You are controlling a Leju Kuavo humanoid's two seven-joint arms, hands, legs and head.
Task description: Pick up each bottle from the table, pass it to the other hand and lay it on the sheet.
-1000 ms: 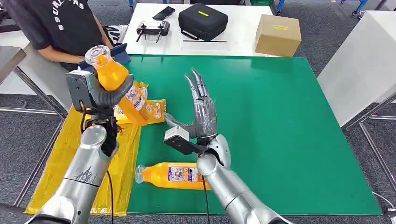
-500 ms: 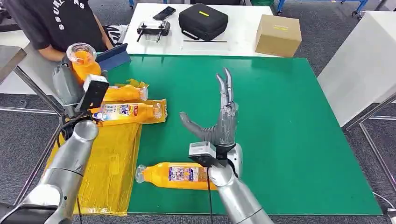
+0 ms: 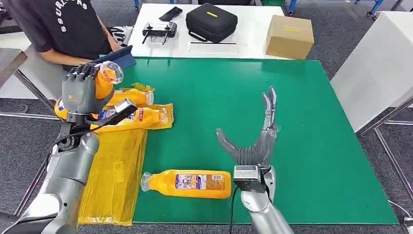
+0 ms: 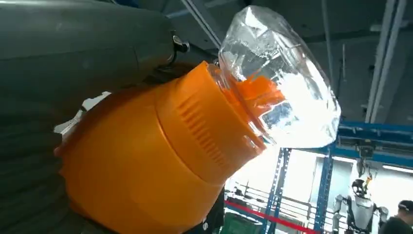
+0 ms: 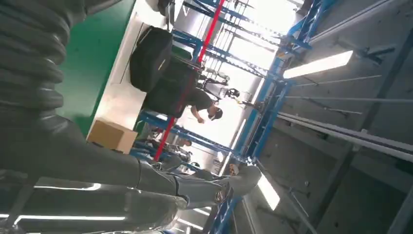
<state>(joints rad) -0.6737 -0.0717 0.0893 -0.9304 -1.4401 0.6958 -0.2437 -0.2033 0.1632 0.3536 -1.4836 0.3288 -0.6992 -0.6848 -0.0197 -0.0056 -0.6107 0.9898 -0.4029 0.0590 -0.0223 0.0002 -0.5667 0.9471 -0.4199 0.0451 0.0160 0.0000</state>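
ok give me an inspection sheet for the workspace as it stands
surface: green table, yellow sheet draped over its left side.
job's things: held bottle raised above the sheet; two bottles on the sheet; one bottle on the green, lying flat near the front edge.
clutter: blue tablet at the far left corner.
hands: left hand grips the held bottle; right hand holds nothing, fingers spread.
cables: black cables along both forearms.
surroundings: white table with black case, cardboard box, controller; person at far left.
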